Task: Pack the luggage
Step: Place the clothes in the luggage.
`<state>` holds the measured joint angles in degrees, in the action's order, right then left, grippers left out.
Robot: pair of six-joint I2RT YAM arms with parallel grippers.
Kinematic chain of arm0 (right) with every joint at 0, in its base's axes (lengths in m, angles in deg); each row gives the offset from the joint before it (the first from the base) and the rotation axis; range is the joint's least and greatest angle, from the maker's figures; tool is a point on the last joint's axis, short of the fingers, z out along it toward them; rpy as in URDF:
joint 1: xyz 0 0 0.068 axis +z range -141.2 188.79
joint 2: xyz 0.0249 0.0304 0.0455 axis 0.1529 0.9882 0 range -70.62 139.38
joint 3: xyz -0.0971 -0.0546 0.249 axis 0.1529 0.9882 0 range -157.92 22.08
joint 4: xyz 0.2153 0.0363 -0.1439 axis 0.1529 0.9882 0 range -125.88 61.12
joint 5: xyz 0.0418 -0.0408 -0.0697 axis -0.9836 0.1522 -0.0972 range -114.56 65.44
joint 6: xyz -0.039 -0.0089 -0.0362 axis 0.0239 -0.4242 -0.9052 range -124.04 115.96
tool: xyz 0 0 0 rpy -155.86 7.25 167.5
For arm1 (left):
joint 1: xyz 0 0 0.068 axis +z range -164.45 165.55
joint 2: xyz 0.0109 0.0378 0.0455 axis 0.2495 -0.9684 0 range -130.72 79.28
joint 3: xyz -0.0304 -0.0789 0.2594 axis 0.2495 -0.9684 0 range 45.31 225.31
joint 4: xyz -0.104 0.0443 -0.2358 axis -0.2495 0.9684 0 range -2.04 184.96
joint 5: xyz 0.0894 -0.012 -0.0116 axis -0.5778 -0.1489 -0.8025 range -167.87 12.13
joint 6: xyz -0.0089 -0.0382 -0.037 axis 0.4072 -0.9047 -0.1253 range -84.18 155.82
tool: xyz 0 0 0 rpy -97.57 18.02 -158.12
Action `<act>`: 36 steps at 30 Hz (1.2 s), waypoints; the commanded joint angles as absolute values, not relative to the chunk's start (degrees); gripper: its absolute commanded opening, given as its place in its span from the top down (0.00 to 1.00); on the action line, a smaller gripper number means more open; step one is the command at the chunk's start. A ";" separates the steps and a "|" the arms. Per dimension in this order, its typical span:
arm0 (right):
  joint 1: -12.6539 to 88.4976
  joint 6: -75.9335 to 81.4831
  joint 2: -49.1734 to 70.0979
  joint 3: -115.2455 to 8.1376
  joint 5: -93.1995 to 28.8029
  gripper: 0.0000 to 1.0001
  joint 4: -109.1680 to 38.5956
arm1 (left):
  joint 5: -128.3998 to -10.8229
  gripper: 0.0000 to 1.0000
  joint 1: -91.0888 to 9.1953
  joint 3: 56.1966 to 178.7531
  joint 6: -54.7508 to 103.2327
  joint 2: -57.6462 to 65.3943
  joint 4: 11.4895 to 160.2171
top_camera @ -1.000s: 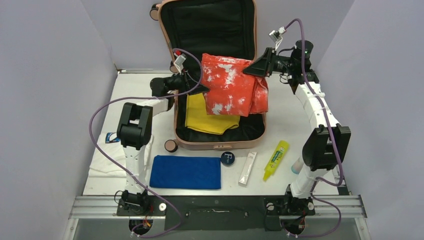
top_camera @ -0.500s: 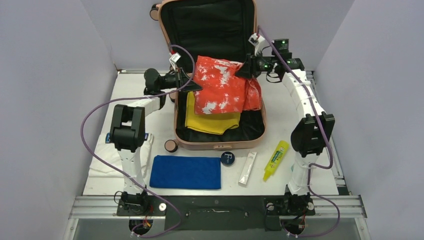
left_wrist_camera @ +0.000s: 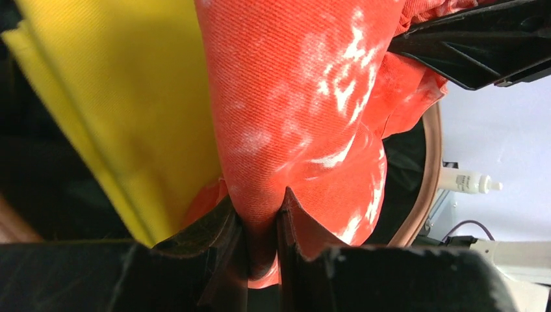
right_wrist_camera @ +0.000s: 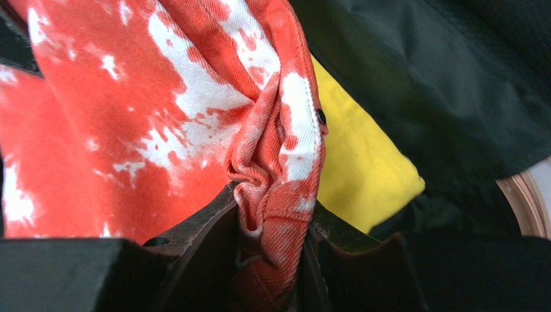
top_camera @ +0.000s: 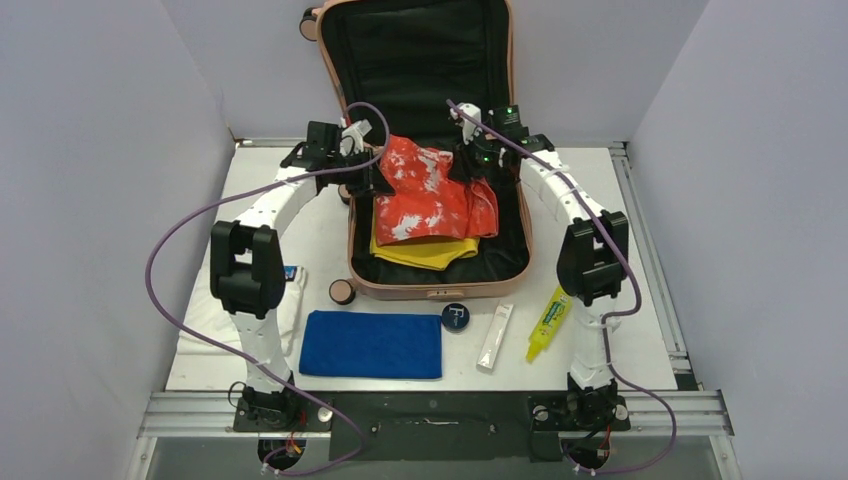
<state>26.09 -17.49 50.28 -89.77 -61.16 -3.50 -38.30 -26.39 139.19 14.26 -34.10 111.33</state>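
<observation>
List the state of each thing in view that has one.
luggage: open, lid raised.
yellow garment: lying inside the luggage.
red-and-white garment: draped over the yellow garment.
left hand: shut on the red-and-white garment.
right hand: shut on the red-and-white garment.
blue towel: folded flat.
yellow bottle: lying on its side.

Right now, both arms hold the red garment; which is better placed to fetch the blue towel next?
Left, likely, after releasing the red garment: the blue towel lies nearer its base than the right's.
</observation>
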 commanded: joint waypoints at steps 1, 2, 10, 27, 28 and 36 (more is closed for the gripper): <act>25.87 -20.66 53.55 -98.33 -56.97 0.95 -0.92 | -49.24 1.00 -25.50 145.74 15.99 -33.82 126.19; 25.71 -20.29 53.68 -99.12 -58.01 0.95 0.23 | -49.95 1.00 -25.72 145.31 15.96 -32.94 126.39; 25.05 -17.80 53.48 -102.81 -55.78 0.93 0.62 | -53.05 1.00 -26.69 149.23 13.70 -29.53 129.16; 24.44 -18.94 46.88 -97.24 -58.32 0.93 4.85 | -55.81 1.00 -28.29 139.85 12.26 -21.88 130.04; 24.51 -19.16 46.99 -97.01 -57.32 0.92 4.39 | -56.15 1.00 -28.23 140.13 12.42 -22.74 130.69; 25.07 -20.28 51.98 -94.44 -53.58 0.87 2.75 | -60.85 1.00 -27.55 145.00 15.64 -33.02 134.99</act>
